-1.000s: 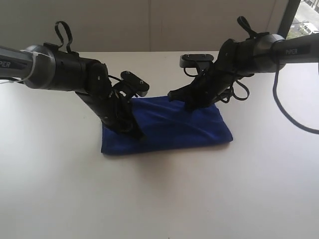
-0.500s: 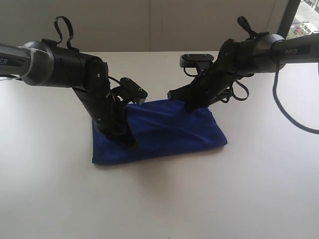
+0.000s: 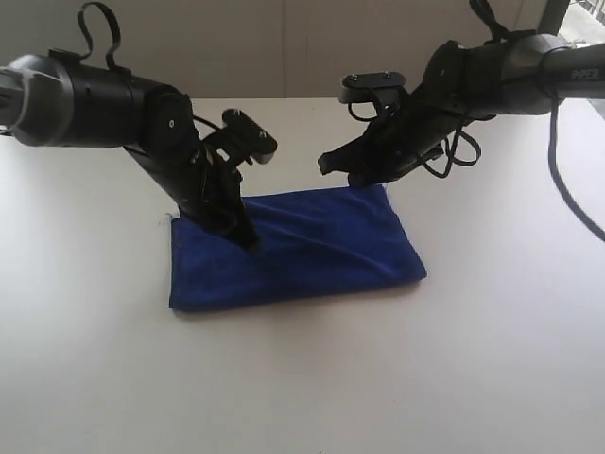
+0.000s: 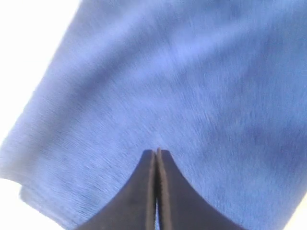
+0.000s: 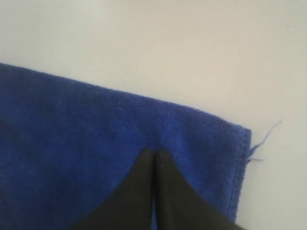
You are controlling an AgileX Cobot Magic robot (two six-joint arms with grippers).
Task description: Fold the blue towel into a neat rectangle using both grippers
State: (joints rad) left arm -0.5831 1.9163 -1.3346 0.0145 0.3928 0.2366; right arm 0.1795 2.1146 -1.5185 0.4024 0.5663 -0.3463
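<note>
The blue towel [image 3: 317,251] lies flat on the white table [image 3: 302,388] as a folded rectangle, long side left to right. My left gripper [image 3: 249,243] is shut, its tips raised a little above the towel's left part. In the left wrist view the closed left gripper [image 4: 157,152] points at blurred blue towel [image 4: 192,81] with no cloth between the fingers. My right gripper [image 3: 358,181] is shut and hangs just above the towel's far right corner. In the right wrist view the right gripper [image 5: 153,152] sits over the towel [image 5: 72,143] near a loose thread [image 5: 268,134].
Bare white table surrounds the towel on all sides. A wall [image 3: 284,47] runs along the table's back edge, and a window [image 3: 581,19] shows at the top right. Black cables loop off both arms.
The towel has slid left and its wrinkles have flattened. Both arms have risen, and the right gripper has lifted off the towel toward its far edge.
</note>
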